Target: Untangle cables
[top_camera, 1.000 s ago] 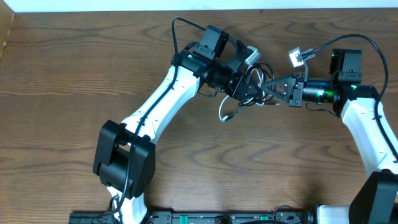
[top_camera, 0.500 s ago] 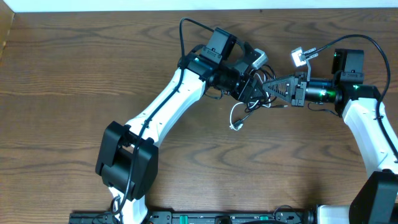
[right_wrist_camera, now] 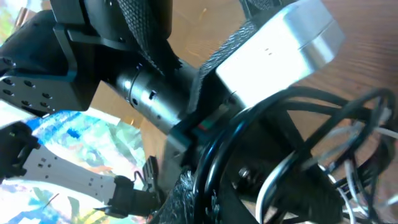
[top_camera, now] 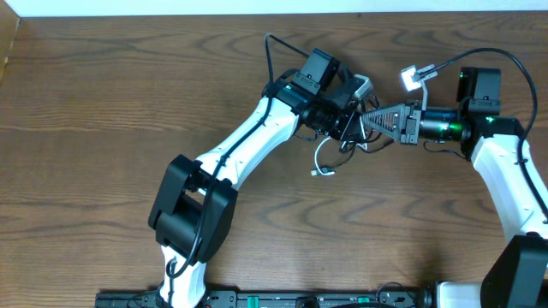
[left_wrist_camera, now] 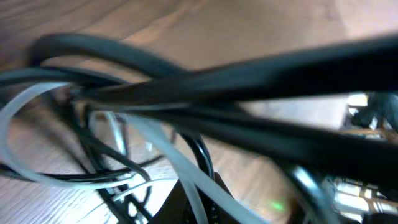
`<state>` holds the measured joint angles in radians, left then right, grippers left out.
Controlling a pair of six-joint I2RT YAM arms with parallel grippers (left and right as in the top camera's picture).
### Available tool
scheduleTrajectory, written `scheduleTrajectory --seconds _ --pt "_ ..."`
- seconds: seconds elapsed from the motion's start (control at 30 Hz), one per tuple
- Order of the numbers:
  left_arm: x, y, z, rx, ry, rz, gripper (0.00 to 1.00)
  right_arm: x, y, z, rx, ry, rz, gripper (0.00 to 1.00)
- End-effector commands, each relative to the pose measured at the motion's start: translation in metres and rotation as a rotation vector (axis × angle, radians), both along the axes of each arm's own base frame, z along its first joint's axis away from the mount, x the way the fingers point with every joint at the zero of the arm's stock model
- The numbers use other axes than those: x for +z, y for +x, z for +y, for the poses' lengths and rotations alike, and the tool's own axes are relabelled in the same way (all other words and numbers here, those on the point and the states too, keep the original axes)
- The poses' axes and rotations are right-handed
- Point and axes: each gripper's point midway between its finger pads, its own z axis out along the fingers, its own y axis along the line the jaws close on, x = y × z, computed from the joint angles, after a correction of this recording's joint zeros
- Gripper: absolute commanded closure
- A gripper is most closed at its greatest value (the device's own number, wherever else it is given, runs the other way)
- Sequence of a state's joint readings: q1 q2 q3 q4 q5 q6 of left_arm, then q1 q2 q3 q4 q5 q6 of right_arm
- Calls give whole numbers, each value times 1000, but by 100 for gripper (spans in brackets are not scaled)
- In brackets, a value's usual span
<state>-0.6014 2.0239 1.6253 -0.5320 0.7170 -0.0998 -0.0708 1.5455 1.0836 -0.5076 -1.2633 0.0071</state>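
Over the wooden table [top_camera: 103, 103] the left gripper [top_camera: 345, 122] and right gripper [top_camera: 366, 120] meet almost tip to tip, both clenched tight, though I cannot tell whether either actually nips a strand. The cables [top_camera: 349, 137] sit bunched right at and just under those tips, the black cords looped in a knot between the two. One white cord [top_camera: 318, 154] runs lengthwise away from the left gripper toward the arm bases, curling so its small plug end [top_camera: 325, 172] points back under the grippers.
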Motion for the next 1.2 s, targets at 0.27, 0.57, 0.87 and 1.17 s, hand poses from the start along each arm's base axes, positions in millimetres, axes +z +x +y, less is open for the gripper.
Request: scheduleTrajectory --seconds 0.27,0.57,0.87,1.17 --pt "58 39 121 389 213 -96 92 -108 21 -122 -772 -597 540 99" --pt "138 36 213 606 176 -199 93 -126 -9 -195 -1031 -979 604 99" --pt "178 30 263 736 140 -277 93 -128 -24 -217 -1076 -1049 648 98" --pt "177 18 228 619 73 -232 92 -102 2 -104 -420 -606 333 47"
